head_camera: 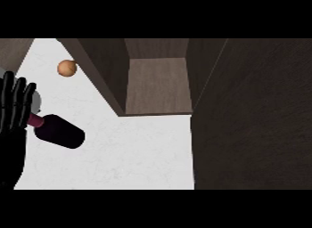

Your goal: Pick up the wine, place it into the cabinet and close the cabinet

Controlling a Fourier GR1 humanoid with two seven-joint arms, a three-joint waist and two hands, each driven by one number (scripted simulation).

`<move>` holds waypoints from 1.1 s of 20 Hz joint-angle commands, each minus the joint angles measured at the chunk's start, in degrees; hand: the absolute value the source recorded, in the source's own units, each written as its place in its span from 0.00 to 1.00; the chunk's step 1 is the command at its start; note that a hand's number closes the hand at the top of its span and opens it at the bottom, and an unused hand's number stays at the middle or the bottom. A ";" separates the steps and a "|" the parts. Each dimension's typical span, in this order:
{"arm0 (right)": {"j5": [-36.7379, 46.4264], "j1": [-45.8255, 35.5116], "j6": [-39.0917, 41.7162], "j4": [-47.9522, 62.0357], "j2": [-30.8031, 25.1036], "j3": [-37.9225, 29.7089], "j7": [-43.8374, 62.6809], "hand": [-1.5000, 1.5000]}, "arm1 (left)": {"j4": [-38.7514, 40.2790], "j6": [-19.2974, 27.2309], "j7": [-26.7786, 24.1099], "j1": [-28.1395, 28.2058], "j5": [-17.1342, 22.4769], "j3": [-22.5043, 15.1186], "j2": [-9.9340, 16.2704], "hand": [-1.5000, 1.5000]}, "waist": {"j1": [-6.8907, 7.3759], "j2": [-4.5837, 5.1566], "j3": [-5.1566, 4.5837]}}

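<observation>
In the head view, the wine bottle (59, 130) stands on the white counter (139, 156), its neck behind the left hand (8, 104), whose fingers stand straight and hold nothing. The cabinet (157, 87) stands open with its door (260, 116) swung out, so all 3 steps remain; the right hand is out of view.

The counter (139, 156) was white and faintly mottled, its bare top running from the near edge to the far left. A dark wine bottle (60, 130) stood upright at the left, neck partly hidden, and a small orange-brown egg-shaped thing (67, 68) sat well apart from it at the far left. The dark wooden cabinet (157, 84) stood on the counter's far right part, its open compartment facing the near side, with a tall dark panel (257, 116) along the right.
</observation>
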 commanded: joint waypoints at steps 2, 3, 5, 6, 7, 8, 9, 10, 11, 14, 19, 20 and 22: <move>-3.22 2.68 1.16 -4.04 -0.98 -3.05 1.61 0.00 | 9.65 -5.92 -5.02 -5.79 7.08 7.21 4.27 0.00 | 1.40 -0.96 -0.20; 0.22 7.48 0.54 -5.86 1.31 1.01 -1.44 0.00 | 11.20 -7.79 -6.26 -7.74 9.46 9.37 5.99 0.00 | 1.17 -0.97 -0.21; -1.20 5.29 0.49 -5.86 0.92 -0.09 0.01 0.00 | 19.36 -10.61 -7.07 -14.90 11.60 12.60 9.75 0.00 | 0.89 -0.84 -0.22; -0.86 7.95 0.69 -10.03 0.73 0.68 1.21 0.00 | 20.01 -11.55 -6.06 -18.63 13.64 14.93 12.15 0.00 | 0.23 -0.89 -0.23; -6.56 8.11 7.07 -3.01 0.33 6.58 4.80 0.00 | 16.83 -10.15 1.83 -10.22 20.96 8.35 1.69 0.00 | 1.25 -0.53 -0.30; -7.52 8.85 7.52 -4.28 -0.10 6.42 5.67 0.00 | 19.99 -11.14 2.88 -12.09 24.11 10.99 3.04 0.00 | 0.52 -0.56 -0.32; -7.91 8.52 7.87 -7.56 -0.91 7.44 9.08 0.00 | 21.41 -11.65 3.79 -12.62 25.19 11.36 3.46 0.00 | 0.58 -0.84 -0.34; -8.49 10.94 8.73 -5.00 -0.66 7.54 7.16 0.00 | 21.14 -10.44 7.54 -16.07 27.38 12.71 4.37 0.00 | 0.73 -0.89 -0.18; -12.51 10.40 9.68 -8.00 -2.86 3.59 9.91 0.00 | 20.59 -11.66 6.46 -13.81 27.77 11.83 3.76 0.00 | 1.12 -1.03 -0.19; -14.86 12.06 9.90 -12.45 -3.68 2.62 13.41 0.00 | 25.39 -10.47 8.21 -18.79 28.56 12.10 4.41 0.00 | 1.03 -0.98 -0.18; -11.58 10.95 8.74 -13.20 -1.28 5.38 15.76 0.00 | 19.09 -8.36 11.91 -17.81 29.60 12.35 5.63 0.00 | 1.72 -1.03 -0.18; -12.05 15.07 8.32 -19.81 -1.26 5.73 16.86 0.00 | 20.32 -7.86 14.26 -20.39 31.34 13.35 6.73 0.00 | 1.47 -1.08 -0.18; -14.22 10.58 9.36 -14.96 -1.54 3.34 17.25 0.00 | 23.26 -8.97 11.07 -19.66 30.35 13.46 6.47 0.00 | 1.65 -1.00 -0.18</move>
